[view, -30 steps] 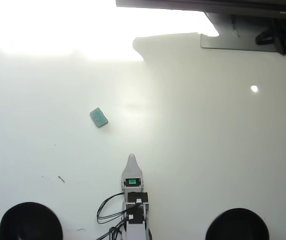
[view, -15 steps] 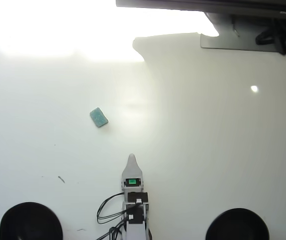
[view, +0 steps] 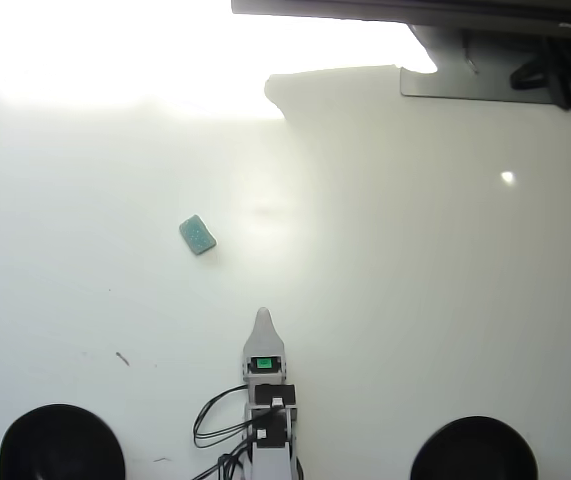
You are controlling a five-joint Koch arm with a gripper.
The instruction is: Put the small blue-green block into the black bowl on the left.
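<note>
In the overhead view, a round matte black bowl (view: 61, 444) sits at the lower left edge of the bright white tabletop (view: 415, 300), partly cut off by the frame. Up and to the right of it, well apart, the small teal speckled sponge-like block with rounded corners (view: 197, 235) lies flat and tilted on the bare surface. Further right, near the bottom centre, the arm's white hand (view: 263, 318) points up the picture, apart from the block; only one pointed tip shows, so I cannot tell whether it is open or closed. A second round black bowl (view: 475, 450) sits at the lower right.
</note>
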